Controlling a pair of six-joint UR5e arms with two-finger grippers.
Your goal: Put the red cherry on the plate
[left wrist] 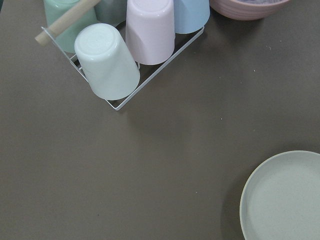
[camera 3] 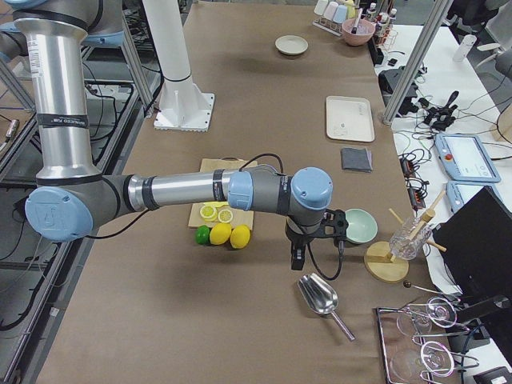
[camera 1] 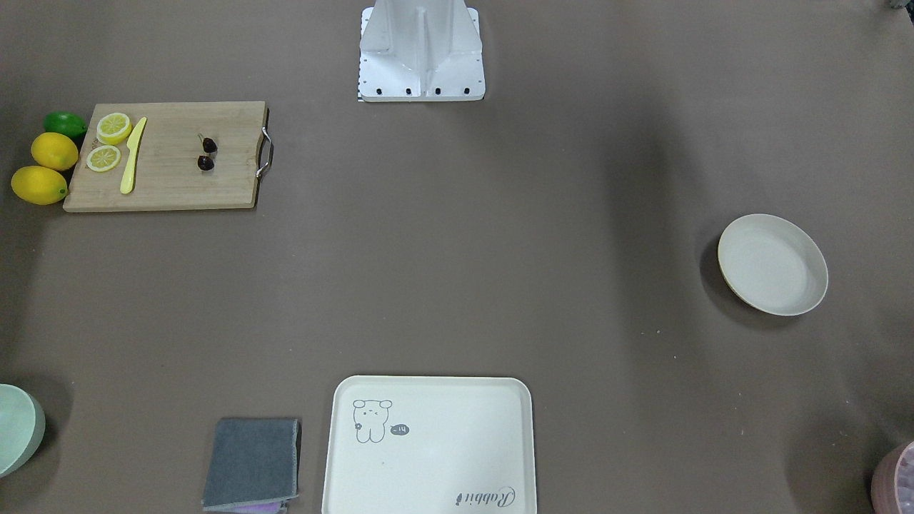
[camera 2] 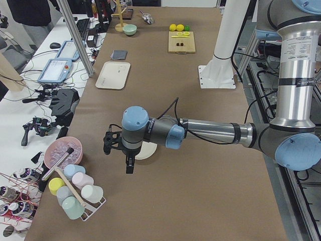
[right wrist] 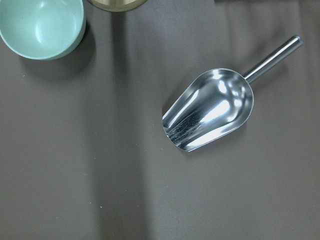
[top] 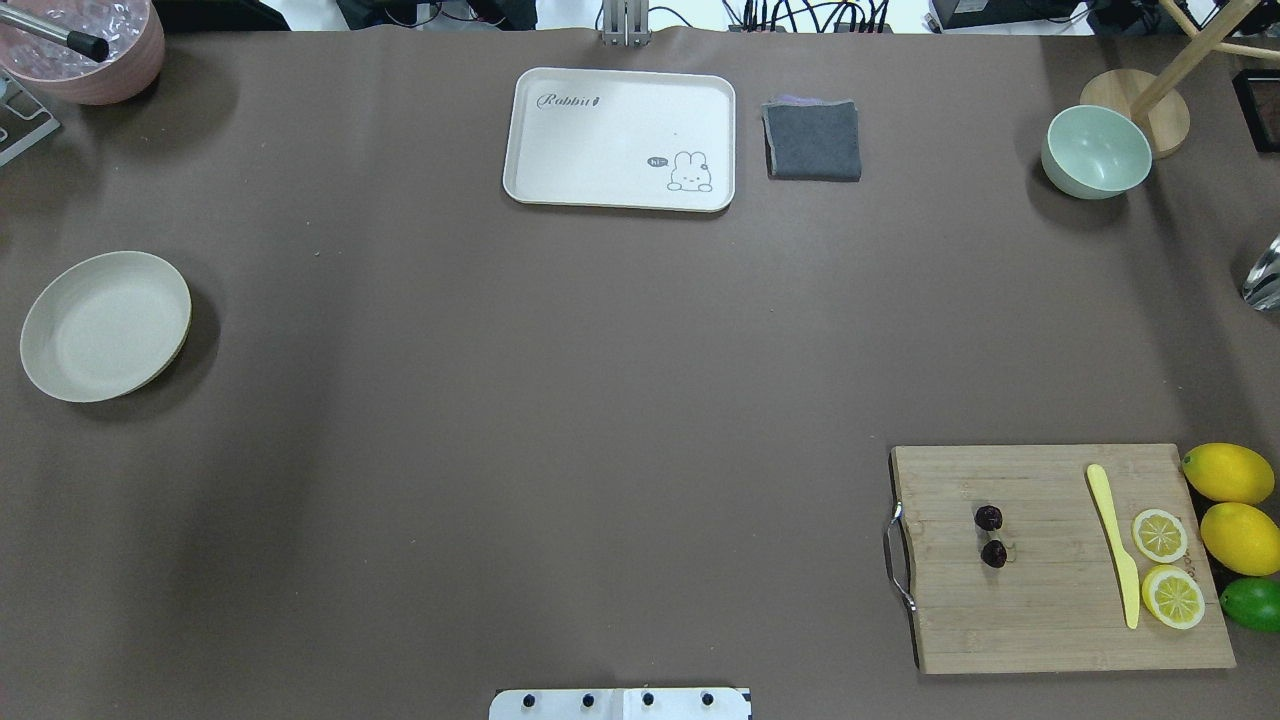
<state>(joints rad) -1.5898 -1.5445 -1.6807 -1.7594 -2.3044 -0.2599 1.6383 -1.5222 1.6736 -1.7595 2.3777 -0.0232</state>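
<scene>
Dark maroon, near-black glossy red cherry. Plain cream-white plate. Light tan wood-grain cutting board. Flat brown table cover. Cream tray, with a grey line-drawn animal and grey script lettering. Dark grey cloth. Mint-green bowl. Bright yellow lemons, green lime, yellow-and-white lemon slices, pale yellow knife. Mirror-silver scoop. Pastel cups in mint, pink and blue. Dusty pink bowl.
</scene>
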